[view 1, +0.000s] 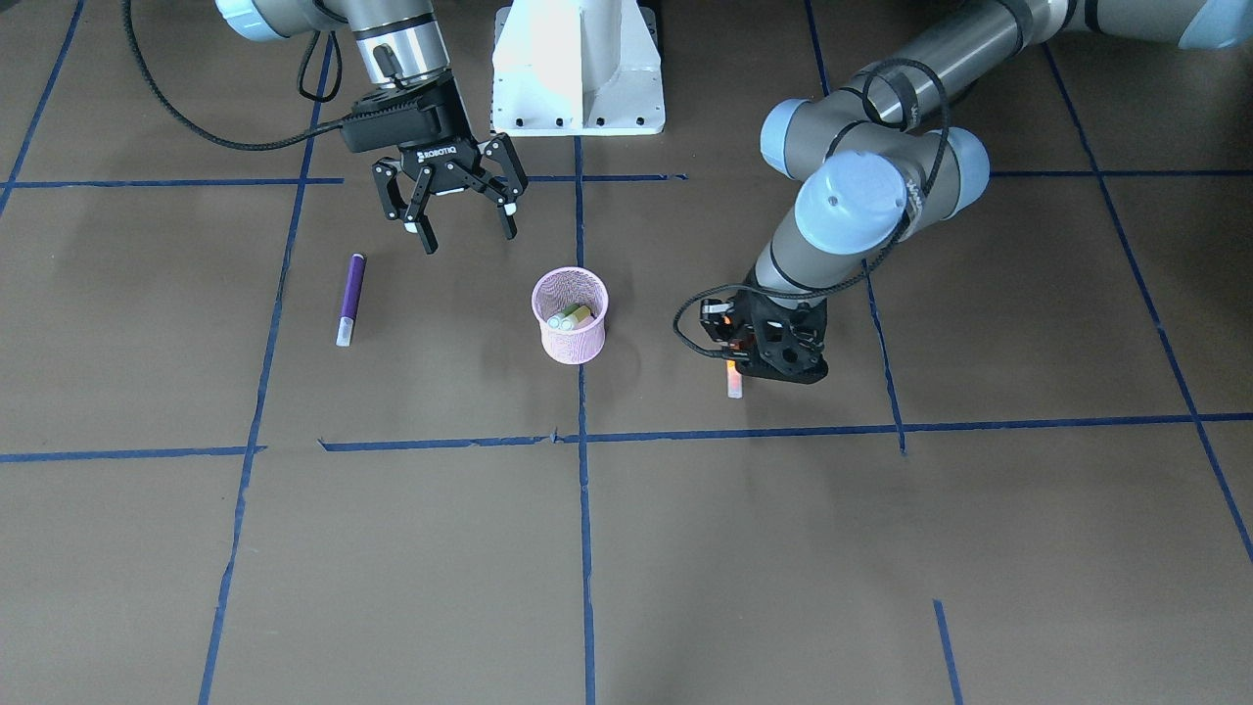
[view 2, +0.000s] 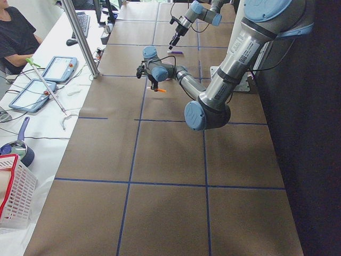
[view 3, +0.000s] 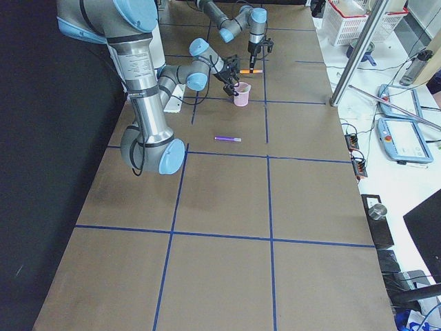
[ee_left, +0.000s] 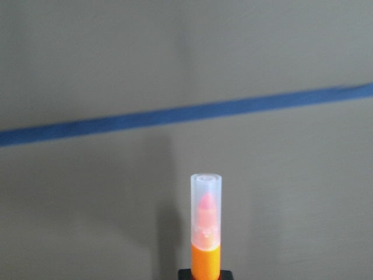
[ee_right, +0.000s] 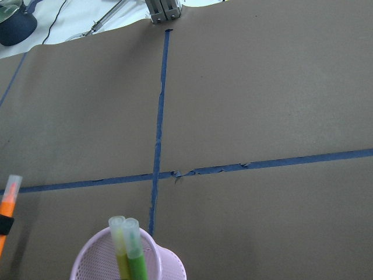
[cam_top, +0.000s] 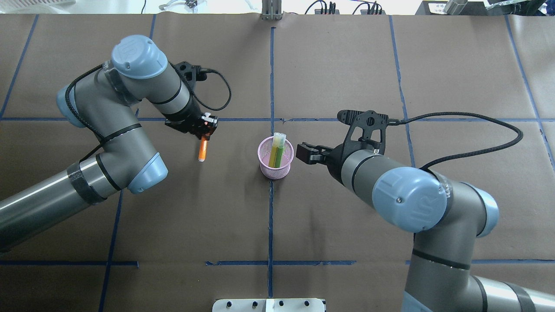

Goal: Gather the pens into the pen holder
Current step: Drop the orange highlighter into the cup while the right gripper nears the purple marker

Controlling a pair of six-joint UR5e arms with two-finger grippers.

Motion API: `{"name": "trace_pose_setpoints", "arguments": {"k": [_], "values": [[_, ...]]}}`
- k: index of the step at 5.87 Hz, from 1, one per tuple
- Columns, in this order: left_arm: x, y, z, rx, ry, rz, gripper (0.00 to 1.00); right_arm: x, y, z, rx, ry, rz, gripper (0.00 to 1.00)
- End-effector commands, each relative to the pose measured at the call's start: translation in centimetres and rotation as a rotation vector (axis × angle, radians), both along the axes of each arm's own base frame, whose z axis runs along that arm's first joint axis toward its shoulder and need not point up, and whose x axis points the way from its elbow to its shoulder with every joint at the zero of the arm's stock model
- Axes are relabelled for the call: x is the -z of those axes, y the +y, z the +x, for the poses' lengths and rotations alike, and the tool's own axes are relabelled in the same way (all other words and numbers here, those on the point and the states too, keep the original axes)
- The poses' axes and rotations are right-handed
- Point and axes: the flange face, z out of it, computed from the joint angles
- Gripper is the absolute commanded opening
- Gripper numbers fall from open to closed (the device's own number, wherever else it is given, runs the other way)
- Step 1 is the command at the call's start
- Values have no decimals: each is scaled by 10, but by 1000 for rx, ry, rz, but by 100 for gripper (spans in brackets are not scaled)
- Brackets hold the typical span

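Orange pen [cam_top: 202, 149] tight in L jaws, apart from pink holder [cam_top: 282, 172]; R jaws wide

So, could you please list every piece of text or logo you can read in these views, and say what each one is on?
"ROBOTIQ": white letters on the body of the right gripper, front-facing view.
"UR": raised on the left arm's blue joint cap, overhead view.
"UR": raised on the right arm's blue joint cap, overhead view.
Printed strip on the left arm's tube: too small to read.
Purple pen, orange pen, pen holder: no readable marking.
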Motion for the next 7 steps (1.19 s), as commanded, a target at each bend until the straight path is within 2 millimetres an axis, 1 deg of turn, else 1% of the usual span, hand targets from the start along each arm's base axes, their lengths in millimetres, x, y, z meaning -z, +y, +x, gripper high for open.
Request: {"name": "trace_pose_setpoints", "arguments": {"k": [1, 2, 3, 4, 5, 6, 7], "values": [[89, 17, -31, 160, 145, 120, 0, -23, -18, 26, 66, 9, -77, 100], [127, 35, -46, 266, 240, 195, 0, -39, -30, 42, 127, 37, -100, 100], [138, 79, -8, 369, 230, 290, 0, -61, -41, 61, 205, 60, -138, 100], [135, 116, 27, 428, 221, 349, 0, -75, -57, 81, 258, 57, -180, 100], [125, 146, 56, 503, 205, 404, 0, -91, -71, 89, 315, 59, -222, 100], [125, 154, 61, 534, 196, 427, 1, -106, -88, 102, 367, 42, -279, 100], [118, 152, 69, 547, 169, 433, 4, -113, -98, 115, 403, 9, -329, 100]]}}
